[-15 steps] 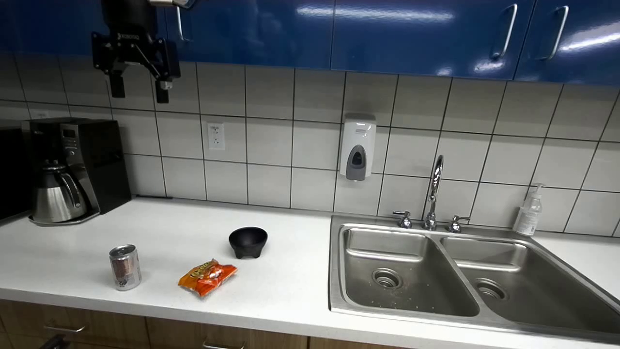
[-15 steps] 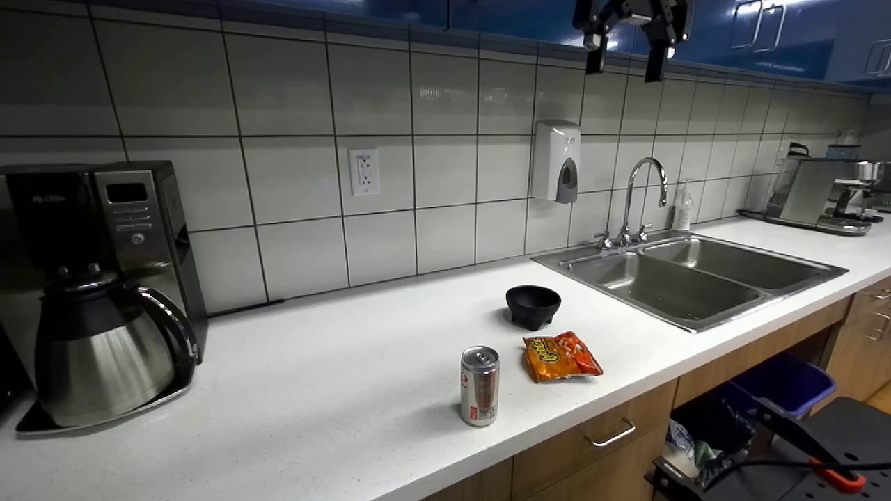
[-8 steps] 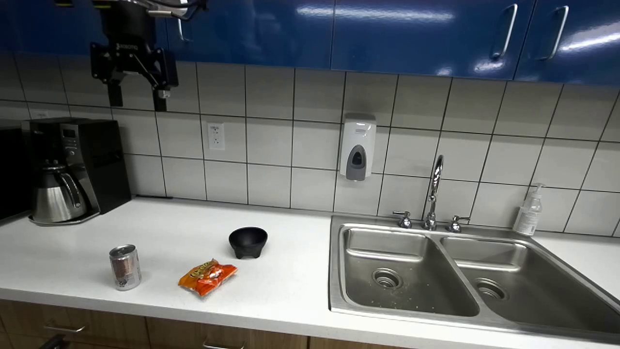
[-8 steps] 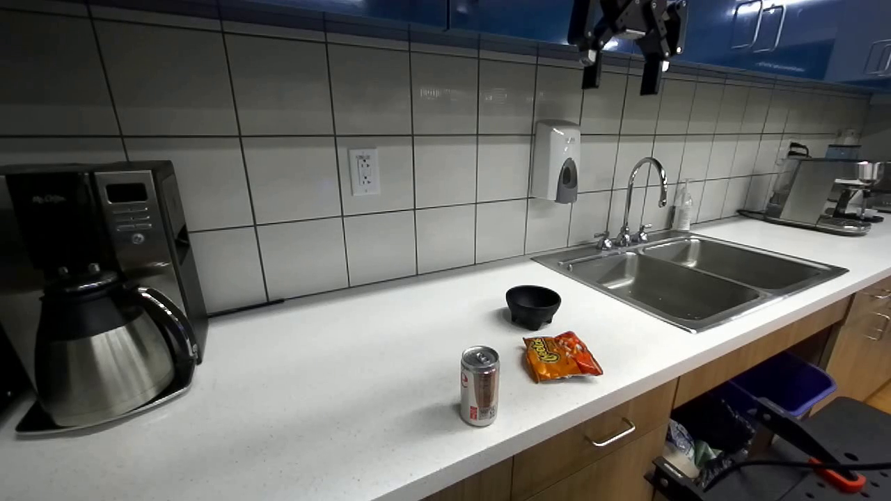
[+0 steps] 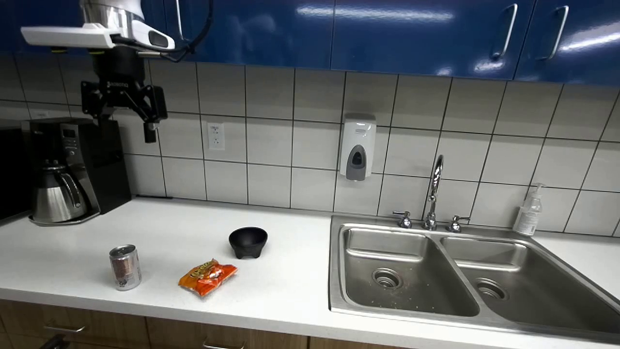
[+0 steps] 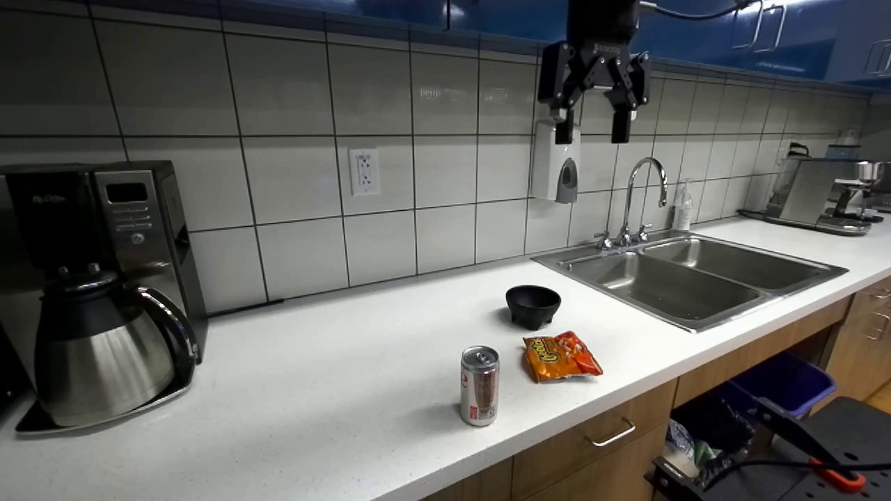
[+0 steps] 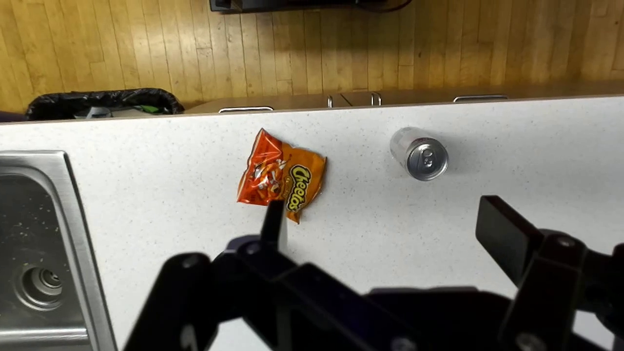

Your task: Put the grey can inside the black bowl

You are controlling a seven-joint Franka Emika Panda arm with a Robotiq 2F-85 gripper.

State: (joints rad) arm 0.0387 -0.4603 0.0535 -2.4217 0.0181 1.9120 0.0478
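Note:
The grey can (image 5: 125,268) stands upright on the white counter near its front edge in both exterior views (image 6: 479,387). The wrist view shows its silvery top, and the can (image 7: 420,155) is ahead of the fingertips. The black bowl (image 5: 248,242) stands upright and empty further back on the counter; it also shows in an exterior view (image 6: 532,307). The bowl does not show in the wrist view. My gripper (image 5: 127,130) points down, high above the counter, apart from everything, in both exterior views (image 6: 592,132). In the wrist view its fingers (image 7: 382,214) are wide apart with nothing between them.
An orange snack packet (image 5: 208,277) lies between can and bowl, nearer the front edge than the bowl. A steel double sink (image 5: 407,315) is beside the bowl's side of the counter. A coffee maker (image 6: 150,229) stands at the far end. A soap dispenser (image 5: 357,145) hangs on the tiled wall.
My gripper has come down from near the blue cabinets and shifted a little left in both exterior views. It stays open. The can, bowl and packet have not moved.

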